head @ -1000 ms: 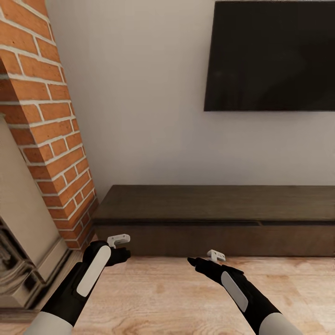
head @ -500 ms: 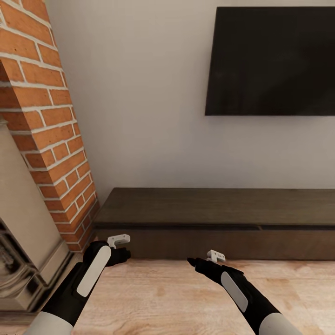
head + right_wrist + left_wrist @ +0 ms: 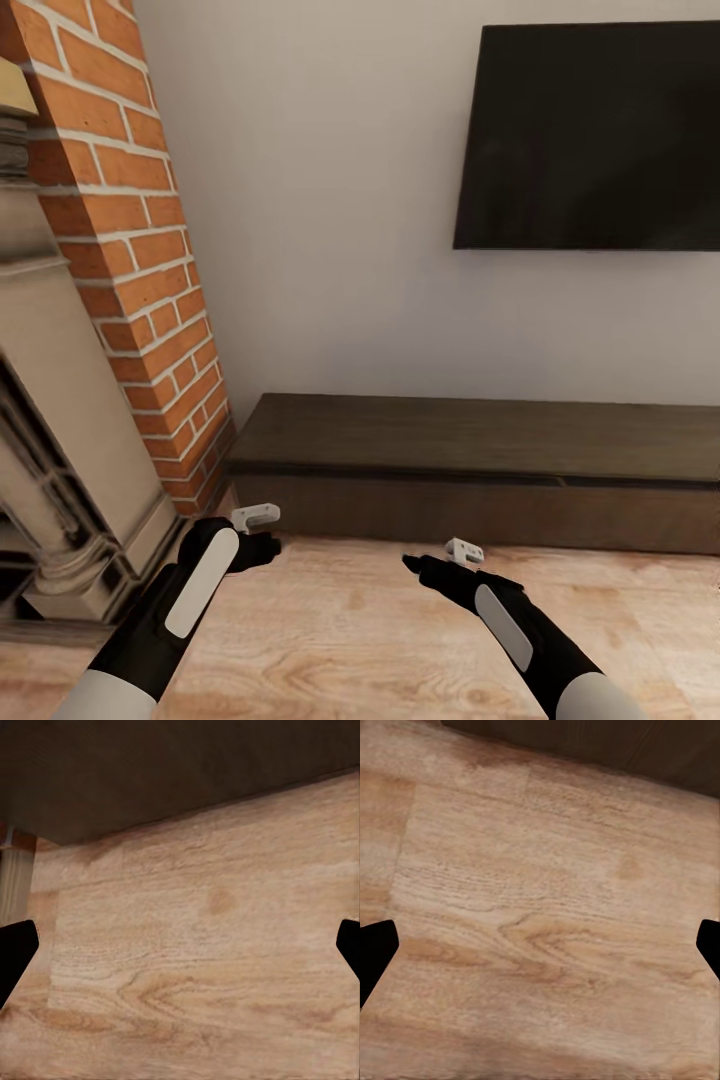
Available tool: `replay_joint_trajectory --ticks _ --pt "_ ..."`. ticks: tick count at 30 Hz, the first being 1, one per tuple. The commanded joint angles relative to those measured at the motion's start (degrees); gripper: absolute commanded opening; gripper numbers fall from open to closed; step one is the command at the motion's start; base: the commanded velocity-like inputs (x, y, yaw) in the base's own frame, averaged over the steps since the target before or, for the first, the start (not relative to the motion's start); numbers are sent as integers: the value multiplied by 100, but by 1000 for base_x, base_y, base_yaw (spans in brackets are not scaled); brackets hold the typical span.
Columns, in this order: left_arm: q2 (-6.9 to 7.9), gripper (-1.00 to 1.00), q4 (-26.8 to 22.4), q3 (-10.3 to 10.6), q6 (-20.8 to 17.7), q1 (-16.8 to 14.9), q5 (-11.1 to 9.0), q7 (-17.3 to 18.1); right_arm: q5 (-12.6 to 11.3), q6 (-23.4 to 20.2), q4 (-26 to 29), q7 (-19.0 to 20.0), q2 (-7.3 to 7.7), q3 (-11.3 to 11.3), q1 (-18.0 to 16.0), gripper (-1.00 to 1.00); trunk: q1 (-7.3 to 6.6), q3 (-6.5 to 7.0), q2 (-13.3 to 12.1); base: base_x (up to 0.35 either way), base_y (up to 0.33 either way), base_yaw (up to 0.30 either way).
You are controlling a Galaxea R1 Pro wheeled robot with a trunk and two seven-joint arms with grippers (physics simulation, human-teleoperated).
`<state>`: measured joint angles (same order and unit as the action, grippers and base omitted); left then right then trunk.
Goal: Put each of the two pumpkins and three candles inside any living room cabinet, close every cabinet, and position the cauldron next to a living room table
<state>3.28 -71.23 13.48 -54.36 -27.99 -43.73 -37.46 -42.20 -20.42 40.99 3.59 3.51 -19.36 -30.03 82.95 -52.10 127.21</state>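
The cabinet (image 3: pixel 480 470) is a long, low dark-brown unit against the white wall, its drawer fronts shut. My left gripper (image 3: pixel 268 548) hovers over the wooden floor before the cabinet's left end. My right gripper (image 3: pixel 410 562) hangs a little further right, also above the floor. Both are empty. In the left wrist view the black fingertips (image 3: pixel 375 952) stand wide apart over bare floorboards, and the right wrist view shows its fingertips (image 3: pixel 16 949) just as wide, with the cabinet front (image 3: pixel 150 772) beyond. The pumpkins, candles, cauldron and table are out of view.
A brick chimney breast (image 3: pixel 130 250) with a pale stone fireplace surround (image 3: pixel 70 420) stands at the left, close to my left arm. A black television (image 3: pixel 590 140) hangs on the wall above the cabinet. Wooden floor (image 3: pixel 350 640) lies between me and the cabinet.
The whole picture has shifted right, so the camera has turned left and more of the fireplace shows. Both arms hold the same pose.
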Motion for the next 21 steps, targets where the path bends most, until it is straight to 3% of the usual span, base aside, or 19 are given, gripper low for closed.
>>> replay_joint_trajectory --ticks 1,7,21 --pt "4 100 -5 15 -5 -5 -57 -60 -16 -15 6 0 7 -15 -3 100 -27 4 -39 -314 0 93" --pt "-1 100 -5 23 -3 -5 -65 -60 -10 -15 6 1 9 -15 -3 100 -159 60 -279 -215 0 93" --pt "1 100 4 27 -5 -5 -66 -60 -15 -7 7 10 24 -15 -3 100 -466 191 -841 -10 0 87"
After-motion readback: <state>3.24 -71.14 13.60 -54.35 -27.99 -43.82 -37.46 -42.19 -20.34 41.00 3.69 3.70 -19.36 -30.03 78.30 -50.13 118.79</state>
